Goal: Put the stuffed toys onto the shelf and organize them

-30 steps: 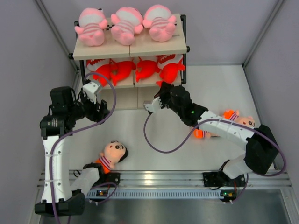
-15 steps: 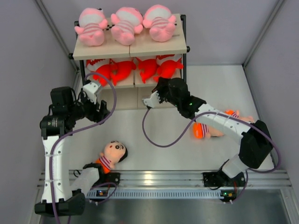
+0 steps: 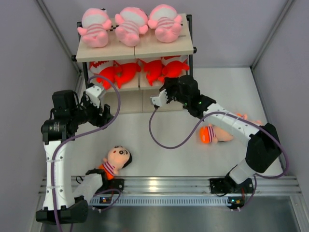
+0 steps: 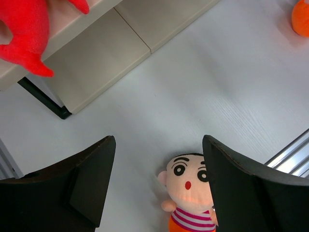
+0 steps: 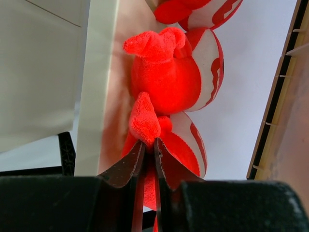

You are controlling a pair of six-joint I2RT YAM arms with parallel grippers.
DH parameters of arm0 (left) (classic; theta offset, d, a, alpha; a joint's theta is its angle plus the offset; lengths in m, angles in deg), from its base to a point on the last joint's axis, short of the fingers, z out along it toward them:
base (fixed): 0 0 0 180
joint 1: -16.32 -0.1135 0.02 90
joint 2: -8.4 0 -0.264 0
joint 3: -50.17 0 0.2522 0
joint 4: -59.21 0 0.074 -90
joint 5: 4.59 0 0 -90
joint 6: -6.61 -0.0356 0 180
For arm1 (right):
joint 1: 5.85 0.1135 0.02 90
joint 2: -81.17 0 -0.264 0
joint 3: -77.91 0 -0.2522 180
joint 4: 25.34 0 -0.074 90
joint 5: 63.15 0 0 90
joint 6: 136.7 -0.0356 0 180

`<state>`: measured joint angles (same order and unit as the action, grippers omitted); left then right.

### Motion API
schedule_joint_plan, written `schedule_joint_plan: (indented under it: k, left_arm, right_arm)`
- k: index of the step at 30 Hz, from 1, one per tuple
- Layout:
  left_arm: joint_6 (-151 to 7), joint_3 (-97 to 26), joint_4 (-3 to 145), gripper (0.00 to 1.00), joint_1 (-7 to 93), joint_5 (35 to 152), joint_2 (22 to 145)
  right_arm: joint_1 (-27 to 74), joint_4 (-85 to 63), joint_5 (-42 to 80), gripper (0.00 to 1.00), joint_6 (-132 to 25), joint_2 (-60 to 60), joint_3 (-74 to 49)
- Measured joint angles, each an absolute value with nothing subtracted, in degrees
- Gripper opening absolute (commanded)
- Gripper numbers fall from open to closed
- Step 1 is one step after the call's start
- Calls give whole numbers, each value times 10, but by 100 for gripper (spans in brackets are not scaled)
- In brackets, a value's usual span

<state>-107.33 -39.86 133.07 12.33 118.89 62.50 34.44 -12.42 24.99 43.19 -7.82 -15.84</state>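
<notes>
The shelf (image 3: 159, 48) stands at the upper centre of the overhead view, at the far side of the table (image 3: 135, 137). Three pink babies (image 3: 130, 26) lie in a row across its top board. On the board below, red sharks (image 3: 126, 71) lie side by side, their white mouths towards the back.

The right gripper (image 3: 166, 84) reaches in at the right end of that middle board. In the right wrist view its fingers (image 5: 130, 166) are nearly closed, with only a thin gap between them. They pinch the tail fin of the nearest shark (image 5: 144, 121), and red plush fills the gap. This shark lies on the beige board, with another shark (image 5: 166, 77) touching it just beyond, higher in the frame.

The left gripper (image 3: 99, 115) hangs at the left of the overhead view, in front of the shelf's lower left corner. In the left wrist view its jaws stand wide apart with nothing between them (image 4: 158, 140).

A boy doll (image 3: 117, 158) lies face up on the table at the lower left, near the left arm's base. It also shows at the bottom of the left wrist view (image 4: 188, 186), below the open jaws. A second boy doll (image 3: 217, 134) lies right of centre, partly hidden under the right arm. Both dolls are well apart from the shelf.
</notes>
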Motion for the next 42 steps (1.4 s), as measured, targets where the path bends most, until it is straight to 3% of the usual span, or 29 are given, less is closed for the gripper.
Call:
schedule_joint_plan:
  k: [10,13,14,17,23,29,42]
  left_arm:
    - [-1073,-399,1331,79,123,1189,625]
    - [-1073,-398,1331,78,123,1189,625]
    - [-1073,-398,1331,78,123,1189,625]
    - [-1074,-398,1331,78,123,1189,625]
    - [-1074,-398,1331,79,123,1189,625]
    - [-1074,-398,1331,79,123,1189,625]
    - [-1073,-390,1332,79,123,1189,615]
  right_arm:
    - [319,-125,224,17,405,-95,-152]
    - [317,-131,224,35,397,-95,-151]
    - [317,-133,223,36,394,-95,-151]
    - [317,-146,220,55,379,-89,-157]
    - [317,-168,221,74,355,-49,-196]
    - [322,-162,215,81,317,5,-213]
    - [328,-150,143,83,42,88,-210]
